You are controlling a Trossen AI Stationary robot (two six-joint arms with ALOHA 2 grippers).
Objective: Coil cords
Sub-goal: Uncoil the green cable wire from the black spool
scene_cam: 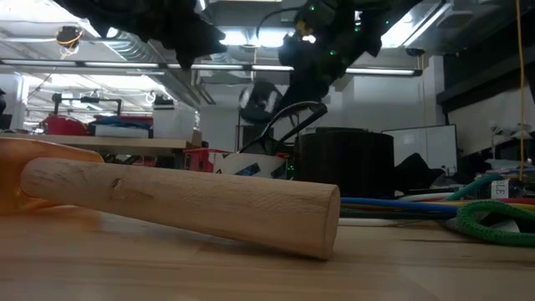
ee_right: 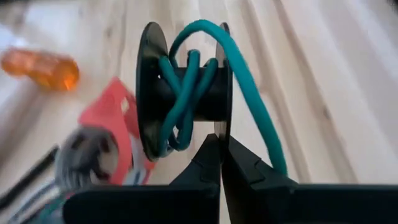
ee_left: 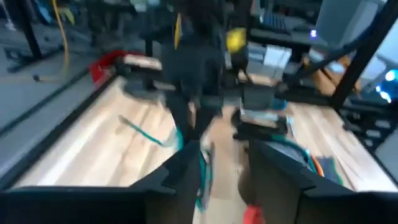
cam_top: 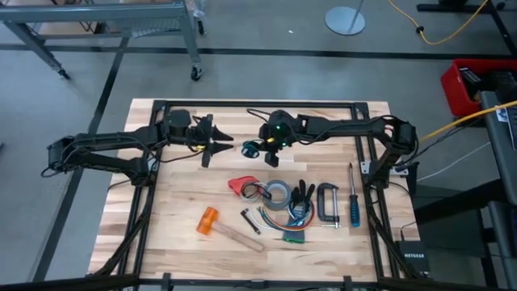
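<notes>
Teal cord [ee_right: 186, 87] is wound around a black spool [ee_right: 186, 93], whose flange the right gripper [ee_right: 221, 152] pinches, upper middle of the high view. Left gripper [cam_top: 216, 144], just left of it, looks released with fingers apart, though its wrist view is blurred.

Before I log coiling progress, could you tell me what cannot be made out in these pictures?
- Right wrist view: the teal cord passes behind the right gripper holding the spool; its free end is hidden.
- Left wrist view: whether the left gripper touches the cord is unclear.
- Low view: the hammer handle blocks the tabletop.
- High view: windings too small.
</notes>
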